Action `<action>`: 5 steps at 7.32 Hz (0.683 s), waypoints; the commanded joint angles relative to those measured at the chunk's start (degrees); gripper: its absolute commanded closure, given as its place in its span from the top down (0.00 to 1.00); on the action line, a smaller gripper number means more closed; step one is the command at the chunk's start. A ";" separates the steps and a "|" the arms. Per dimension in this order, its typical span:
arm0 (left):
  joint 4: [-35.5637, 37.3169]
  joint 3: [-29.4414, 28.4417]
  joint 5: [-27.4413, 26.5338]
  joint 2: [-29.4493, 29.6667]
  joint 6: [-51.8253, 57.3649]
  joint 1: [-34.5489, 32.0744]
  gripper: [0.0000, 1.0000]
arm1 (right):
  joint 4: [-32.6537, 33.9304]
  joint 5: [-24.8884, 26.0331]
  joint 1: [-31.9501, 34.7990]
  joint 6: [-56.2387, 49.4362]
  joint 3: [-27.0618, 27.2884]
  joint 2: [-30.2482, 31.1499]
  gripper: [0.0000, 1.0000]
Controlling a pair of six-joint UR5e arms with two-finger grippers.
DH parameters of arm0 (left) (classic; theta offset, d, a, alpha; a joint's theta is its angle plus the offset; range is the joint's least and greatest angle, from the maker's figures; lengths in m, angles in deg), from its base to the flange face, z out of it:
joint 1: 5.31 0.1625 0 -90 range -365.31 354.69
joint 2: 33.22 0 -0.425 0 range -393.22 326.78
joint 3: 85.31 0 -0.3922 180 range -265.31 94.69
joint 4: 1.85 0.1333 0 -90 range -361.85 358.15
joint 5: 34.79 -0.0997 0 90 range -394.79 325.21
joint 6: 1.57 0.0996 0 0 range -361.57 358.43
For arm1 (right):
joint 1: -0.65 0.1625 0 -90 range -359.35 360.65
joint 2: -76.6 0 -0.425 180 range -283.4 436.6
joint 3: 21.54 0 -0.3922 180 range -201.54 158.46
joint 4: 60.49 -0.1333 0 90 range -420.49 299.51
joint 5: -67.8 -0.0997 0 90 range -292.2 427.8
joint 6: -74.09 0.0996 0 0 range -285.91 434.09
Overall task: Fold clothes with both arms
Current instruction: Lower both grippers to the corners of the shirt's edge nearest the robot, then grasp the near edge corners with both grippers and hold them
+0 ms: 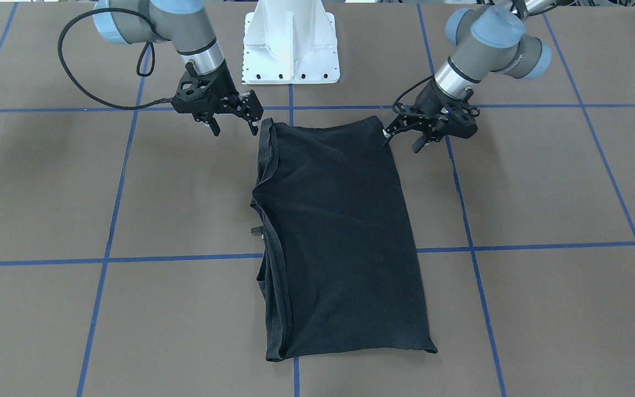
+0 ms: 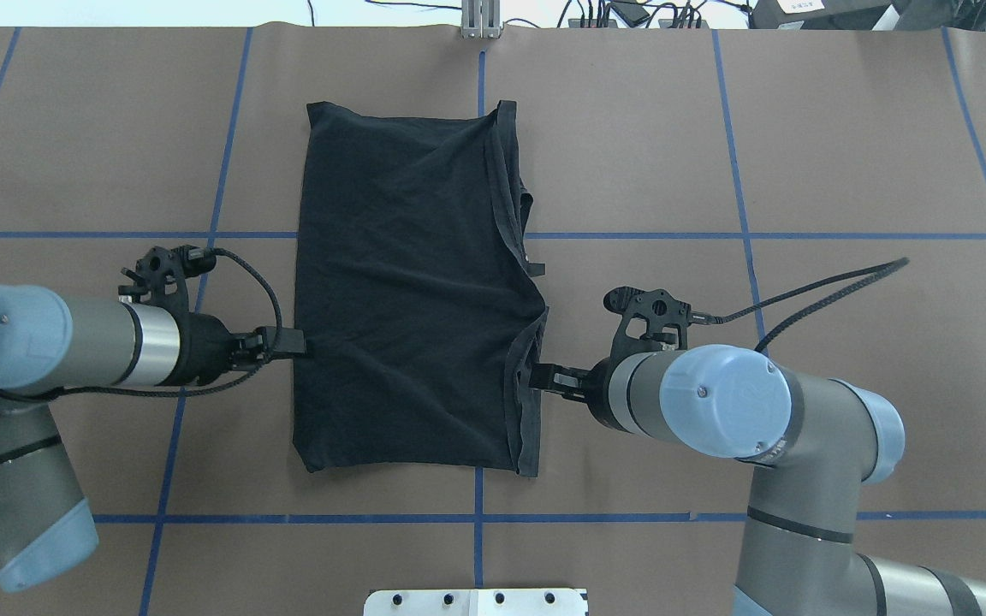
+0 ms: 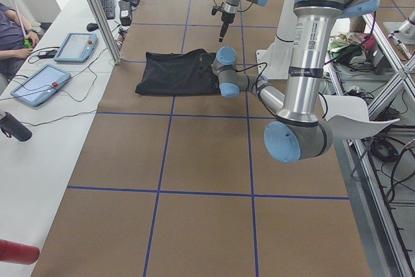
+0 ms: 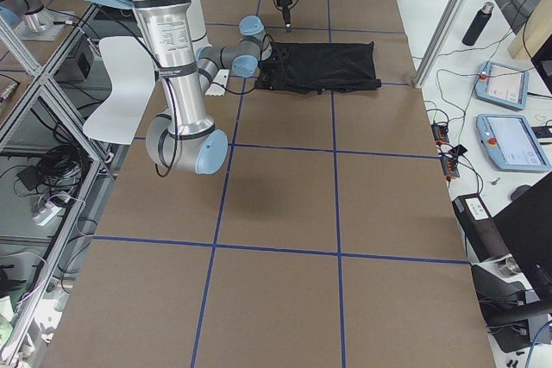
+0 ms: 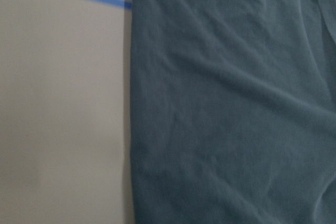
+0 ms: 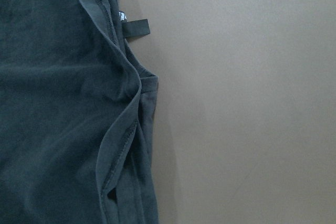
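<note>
Tabletop (image 1: pixel 543 182), brown with blue tape lines (image 1: pixel 185 257), bears black T-shirt (image 1: pixel 334 231); both jaws gape empty.

table (image 1: pixel 543 182): brown top, blue tape grid (image 1: pixel 185 257) | white pedestal base (image 1: pixel 291 44): at the robot-side edge | tablet (image 3: pixel 40 84) and second tablet (image 3: pixel 76 47): on white side bench (image 3: pixel 26 167), cabled | black bottle (image 3: pixel 14 126): same bench | keyboard (image 3: pixel 107 3): bench's far end | white chair (image 4: pixel 121 84): beside table
</note>
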 commanded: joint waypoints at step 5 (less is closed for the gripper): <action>-0.21 0.13 -6.68 -1.65 -10.41 10.53 0.61 | -5.58 3.82 -2.76 1.53 0.15 2.55 0.99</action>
